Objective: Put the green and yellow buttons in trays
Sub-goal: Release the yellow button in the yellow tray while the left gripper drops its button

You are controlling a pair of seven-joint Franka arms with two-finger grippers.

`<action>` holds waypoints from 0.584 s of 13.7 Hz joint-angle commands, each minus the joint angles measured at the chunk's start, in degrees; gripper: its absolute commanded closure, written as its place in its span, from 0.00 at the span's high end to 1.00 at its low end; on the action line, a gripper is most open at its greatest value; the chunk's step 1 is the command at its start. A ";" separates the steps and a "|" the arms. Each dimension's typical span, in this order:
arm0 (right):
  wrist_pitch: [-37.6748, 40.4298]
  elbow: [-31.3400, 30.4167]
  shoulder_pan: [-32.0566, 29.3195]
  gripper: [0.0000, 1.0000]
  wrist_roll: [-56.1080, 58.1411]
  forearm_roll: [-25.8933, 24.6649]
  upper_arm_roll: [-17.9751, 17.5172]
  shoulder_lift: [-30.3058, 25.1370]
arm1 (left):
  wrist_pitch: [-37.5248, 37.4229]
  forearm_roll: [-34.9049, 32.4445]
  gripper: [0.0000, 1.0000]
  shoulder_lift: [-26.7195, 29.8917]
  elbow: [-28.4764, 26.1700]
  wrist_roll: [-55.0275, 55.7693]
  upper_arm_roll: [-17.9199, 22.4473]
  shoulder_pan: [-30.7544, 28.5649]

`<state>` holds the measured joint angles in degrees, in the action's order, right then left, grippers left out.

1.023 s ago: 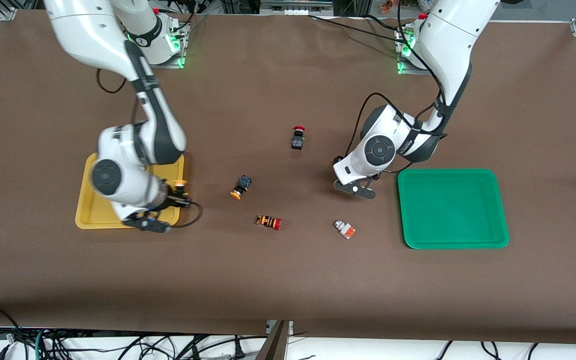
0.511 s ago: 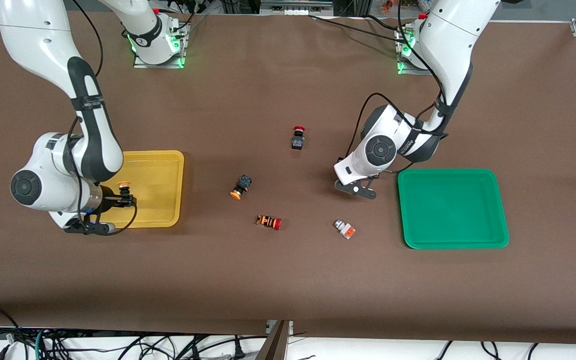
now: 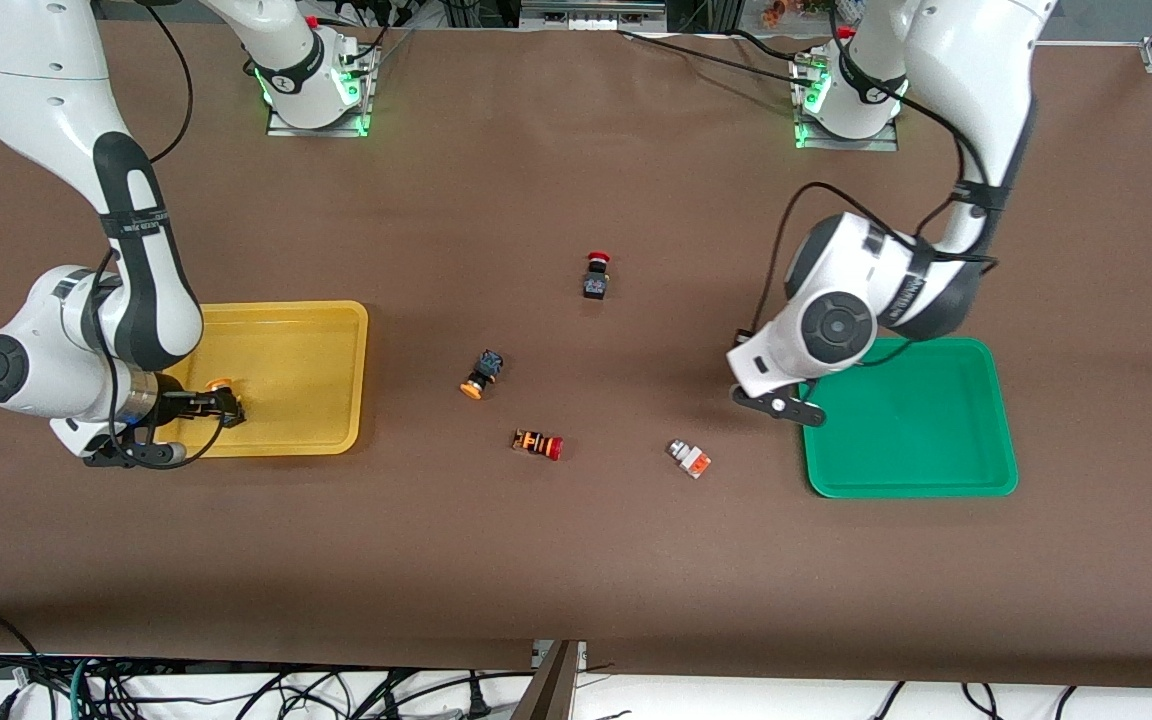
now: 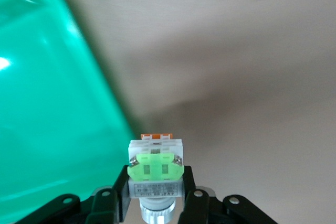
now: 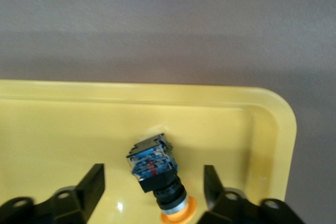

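My right gripper (image 3: pixel 226 406) (image 5: pixel 153 181) hangs open over the yellow tray (image 3: pixel 316 330) (image 5: pixel 63 129), near the corner at the right arm's end. A black button with an orange-yellow cap (image 3: pixel 221 385) (image 5: pixel 156 169) sits tilted between its fingers, and neither finger touches it. Over the table, at the rim of the green tray (image 3: pixel 916 420) (image 4: pixel 47 103), my left gripper (image 3: pixel 784 405) (image 4: pixel 155 182) is shut on a white-grey, green-faced button (image 4: pixel 155 167). Out on the table lie a second black button with an orange-yellow cap (image 3: pixel 481 373) and a white-grey, orange-faced button (image 3: pixel 689 458).
A black button with a red cap (image 3: pixel 596 275) stands mid-table, farther from the front camera. An orange-and-black striped button with a red cap (image 3: pixel 537 443) lies nearer to that camera, between the two trays.
My right gripper carried its button across the yellow tray toward the right arm's end and opened, letting it go. My left gripper shut on the green-faced button and moved toward the green tray.
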<state>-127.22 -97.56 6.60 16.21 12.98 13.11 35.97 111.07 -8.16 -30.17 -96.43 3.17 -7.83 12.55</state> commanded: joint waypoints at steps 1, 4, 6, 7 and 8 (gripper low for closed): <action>0.22 0.35 2.96 0.88 -4.13 0.64 -0.71 -1.95 | -0.33 -5.89 0.09 -1.64 0.72 -9.29 -0.35 -4.53; 0.57 0.53 11.48 0.88 -20.37 0.64 -0.54 -2.74 | 3.69 -6.87 0.20 -4.79 0.55 -18.96 -0.43 -8.67; 0.57 0.53 16.76 0.88 -31.62 0.64 -0.71 -2.92 | 5.82 -6.87 0.25 -6.12 0.11 -20.48 -0.43 -9.47; 0.57 0.53 19.83 0.88 -37.42 0.64 -0.71 -2.92 | 5.73 -6.87 0.46 -6.13 0.11 -20.48 -0.35 -9.39; 0.14 0.62 22.64 0.88 -43.13 0.64 -0.71 -2.75 | 5.65 -6.61 0.99 -6.13 0.11 -20.22 -0.43 -9.39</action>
<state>-127.15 -96.57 24.91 -18.13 13.06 11.72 33.81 116.77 -13.63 -36.51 -96.55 -16.17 -7.55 3.21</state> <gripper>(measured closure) 0.119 0.546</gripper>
